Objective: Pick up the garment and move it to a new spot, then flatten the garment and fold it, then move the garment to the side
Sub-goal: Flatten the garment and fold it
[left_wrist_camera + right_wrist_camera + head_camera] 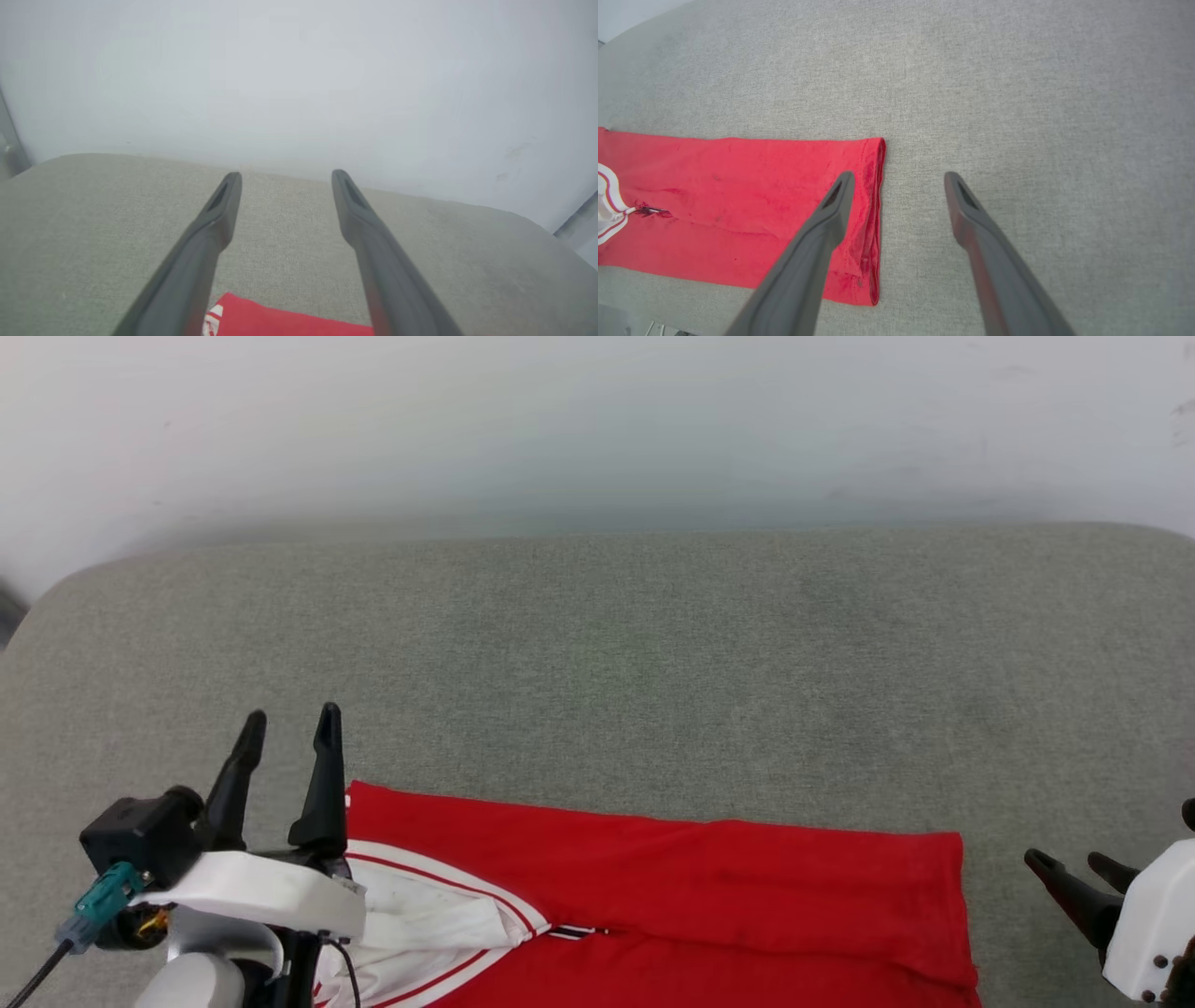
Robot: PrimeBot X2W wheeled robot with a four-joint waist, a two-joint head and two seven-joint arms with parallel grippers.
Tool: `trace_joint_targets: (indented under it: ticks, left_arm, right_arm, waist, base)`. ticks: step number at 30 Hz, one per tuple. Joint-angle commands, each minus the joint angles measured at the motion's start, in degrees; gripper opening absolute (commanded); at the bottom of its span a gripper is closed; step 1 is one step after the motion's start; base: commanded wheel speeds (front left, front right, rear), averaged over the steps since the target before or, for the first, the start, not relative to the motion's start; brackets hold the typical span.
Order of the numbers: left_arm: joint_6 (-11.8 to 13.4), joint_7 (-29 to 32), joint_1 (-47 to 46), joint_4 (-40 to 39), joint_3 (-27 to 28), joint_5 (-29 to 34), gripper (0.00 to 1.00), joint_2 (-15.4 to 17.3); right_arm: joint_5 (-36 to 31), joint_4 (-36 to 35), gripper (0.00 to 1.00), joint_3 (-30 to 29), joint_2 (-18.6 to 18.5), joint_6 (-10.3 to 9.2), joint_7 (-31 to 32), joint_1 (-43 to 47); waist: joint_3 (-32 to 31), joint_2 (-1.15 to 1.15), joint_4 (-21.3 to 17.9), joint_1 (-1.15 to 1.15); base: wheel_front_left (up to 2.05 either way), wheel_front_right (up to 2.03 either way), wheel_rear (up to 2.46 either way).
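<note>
Jaws wide, garment [653, 887] between neither pair.

A wide tabletop [653, 644] covered in grey-green woven fabric, its far corners rounded, stands against a plain pale wall [597, 420]. Soft, even light; a few faint scuff marks [1181, 425] on the wall's right side.

Table [653, 653]: grey woven cloth cover, matt, coarse visible weave, faint darker patches.
Garment [709, 887], 6 o'clock in head view: thin red cloth, smooth, slight sheen, soft creases. Collar area [420, 915]: white cloth, red-striped trim, rumpled.
Left tool [289, 723], 8 o'clock: fingers [322, 784] dark, smooth, matt, plastic-looking. Left wrist housing [261, 891]: white, smooth, hard plastic look. Teal connector [101, 894]: plastic.
Right tool [1064, 859], 4 o'clock: same dark matt finish. Right wrist housing [1153, 915]: white, smooth.
Wall [597, 420], 12 o'clock: pale, smooth, matt, few scuffs.
</note>
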Motion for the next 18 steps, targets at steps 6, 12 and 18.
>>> trace_joint_targets:
  ticks: [6,12,18]
  left_arm:
    - [2.4,-3.1,-2.4,-4.9,-0.6,7.5,1.00,-1.3]
    - [3.1,-3.7,-3.3,-7.5,-1.4,11.6,1.00,-2.2]
    - [2.5,-3.8,-4.2,-7.6,-2.2,13.1,1.00,-2.7]
  right_arm:
    - [-1.7,-3.2,1.00,-0.4,0.7,-0.02,9.4,-0.6]
    - [-2.3,-0.6,1.00,0.5,2.3,-0.02,12.2,0.4]
    - [-0.5,5.7,1.00,2.0,3.8,-0.02,11.3,-1.4]
  waist:
    - [2.4,0.00,2.9,0.01]
    - [5.2,0.00,5.7,0.01]
    - [7.5,0.00,7.3,0.01]
  base:
    - [0.00,0.00,0.00]
    - [0.00,0.00,0.00]
    - [0.00,0.00,0.00]
